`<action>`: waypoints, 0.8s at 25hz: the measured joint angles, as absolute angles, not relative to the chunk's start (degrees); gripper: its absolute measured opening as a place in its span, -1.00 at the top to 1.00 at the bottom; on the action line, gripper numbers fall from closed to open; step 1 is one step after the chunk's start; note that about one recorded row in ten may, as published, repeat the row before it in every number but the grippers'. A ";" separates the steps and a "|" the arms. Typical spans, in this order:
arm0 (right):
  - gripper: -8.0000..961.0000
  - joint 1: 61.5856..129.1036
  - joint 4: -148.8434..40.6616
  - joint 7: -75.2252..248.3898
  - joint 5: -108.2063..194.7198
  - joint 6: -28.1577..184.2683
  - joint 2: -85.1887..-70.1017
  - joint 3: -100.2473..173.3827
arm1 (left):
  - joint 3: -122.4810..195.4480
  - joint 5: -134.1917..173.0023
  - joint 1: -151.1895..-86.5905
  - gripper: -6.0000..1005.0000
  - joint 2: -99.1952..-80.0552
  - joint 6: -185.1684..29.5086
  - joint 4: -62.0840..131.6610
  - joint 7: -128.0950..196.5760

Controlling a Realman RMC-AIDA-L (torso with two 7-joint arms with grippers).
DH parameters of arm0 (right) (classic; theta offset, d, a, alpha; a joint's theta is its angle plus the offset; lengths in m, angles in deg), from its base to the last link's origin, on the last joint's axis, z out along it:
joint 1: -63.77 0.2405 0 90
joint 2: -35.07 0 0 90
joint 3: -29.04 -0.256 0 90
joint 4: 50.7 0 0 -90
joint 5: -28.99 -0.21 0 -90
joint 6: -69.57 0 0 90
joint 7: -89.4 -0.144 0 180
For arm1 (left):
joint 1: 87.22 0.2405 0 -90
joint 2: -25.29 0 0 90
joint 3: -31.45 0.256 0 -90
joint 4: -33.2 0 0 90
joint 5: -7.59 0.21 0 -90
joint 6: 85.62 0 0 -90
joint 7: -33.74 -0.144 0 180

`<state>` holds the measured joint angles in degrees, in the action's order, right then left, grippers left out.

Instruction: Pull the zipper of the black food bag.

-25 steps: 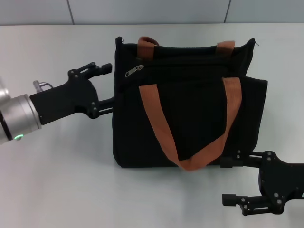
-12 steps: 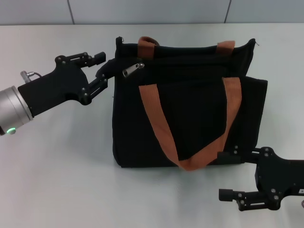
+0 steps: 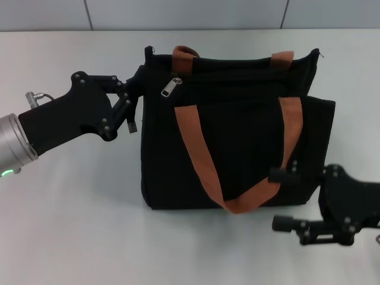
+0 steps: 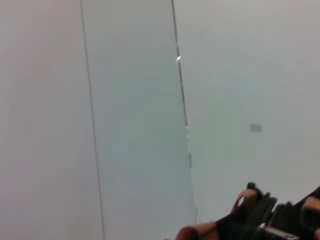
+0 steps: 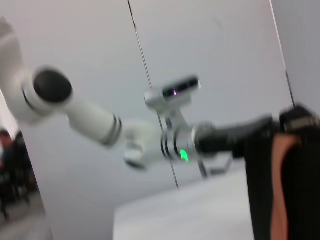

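The black food bag (image 3: 237, 133) lies on the white table with its rust-orange handles (image 3: 196, 154) across the front. The small silver zipper pull (image 3: 168, 87) sits near the bag's top left corner. My left gripper (image 3: 135, 101) is nearly closed at the bag's upper left edge, left of the pull and not holding it; its fingers are closing on the black tab at the bag's corner. My right gripper (image 3: 282, 199) is open at the bag's lower right corner, with its upper finger (image 3: 284, 174) in the air in front of the fabric. The bag's side (image 5: 260, 175) and the left arm (image 5: 175, 145) show in the right wrist view.
The white table (image 3: 71, 225) extends around the bag, with a grey wall (image 3: 178, 12) behind it. The left wrist view shows mostly wall, with a bit of the bag's top (image 4: 250, 217) at one corner.
My left gripper has moved up at the bag's upper left corner. My right gripper has risen toward the bag's lower right corner. The bag has stayed put.
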<state>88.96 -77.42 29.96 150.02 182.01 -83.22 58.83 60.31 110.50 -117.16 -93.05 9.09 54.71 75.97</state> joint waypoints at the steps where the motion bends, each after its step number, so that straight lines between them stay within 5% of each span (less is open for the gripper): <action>1: -0.52 89.12 -77.29 28.65 148.40 183.12 -83.13 58.84 | 60.37 110.50 -117.11 0.72 -93.10 10.30 54.79 75.96; 5: -0.50 90.84 -77.32 18.20 143.14 185.01 -82.21 58.83 | 60.51 110.50 -117.10 0.94 -93.10 11.03 55.02 75.94; 20: -0.46 103.81 -83.15 -15.33 140.90 183.95 -80.73 59.20 | 60.12 110.57 -116.38 0.94 -93.12 11.19 55.54 75.75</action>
<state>103.81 -83.15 -15.33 140.90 183.95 -80.73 59.20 60.12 110.57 -116.38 -93.12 11.19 55.54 75.75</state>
